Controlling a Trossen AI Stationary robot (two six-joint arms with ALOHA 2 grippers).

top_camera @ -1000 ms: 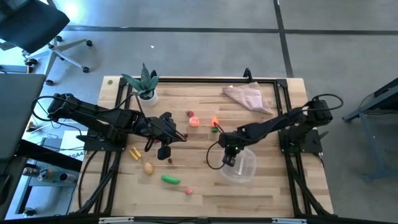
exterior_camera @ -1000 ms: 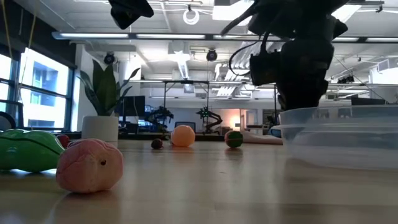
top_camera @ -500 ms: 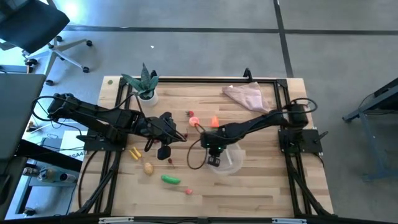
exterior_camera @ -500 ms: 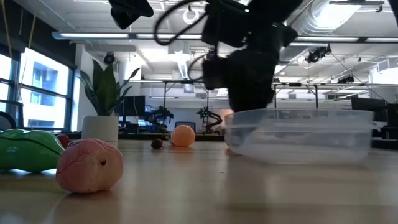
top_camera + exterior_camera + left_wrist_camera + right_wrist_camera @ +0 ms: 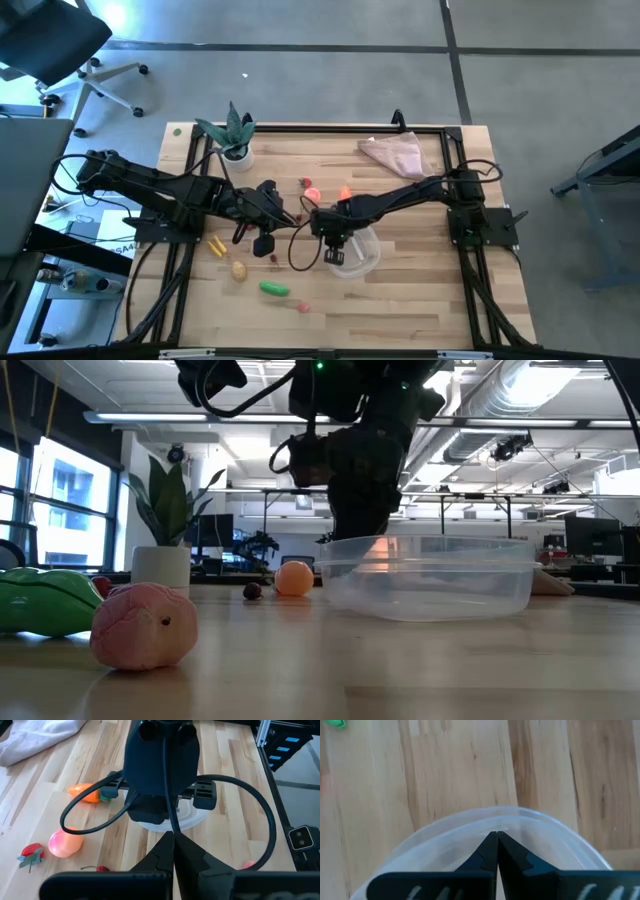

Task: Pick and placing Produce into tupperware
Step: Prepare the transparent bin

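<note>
Right fingers (image 5: 496, 851) pressed together on the near rim of the tupperware (image 5: 357, 250), as I read the right wrist view; right gripper (image 5: 335, 250) sits at the tub's edge toward the bench middle, arm stretched in from the right side

Tupperware rests flat on the bench (image 5: 420, 290), clear; I see no produce inside it in the low view (image 5: 425, 575)

Left fingers (image 5: 172, 857) shut tight, holding nothing; left gripper (image 5: 266, 243) hangs near the tupperware on its left-arm side, not touching it

Produce placed from the tupperware:
- orange carrot (image 5: 345, 193) just beyond it, toward the cloth (image 5: 395, 153)
- pink-red round piece (image 5: 311, 193) near the carrot, farther from the tub
- green pod (image 5: 274, 288) well apart, toward the near bench edge
- small pink piece (image 5: 304, 307) beside the pod
- beige potato (image 5: 238, 270) and yellow piece (image 5: 215, 246) past the left gripper

Potted plant (image 5: 235, 135) stands at the far corner, well apart
</note>
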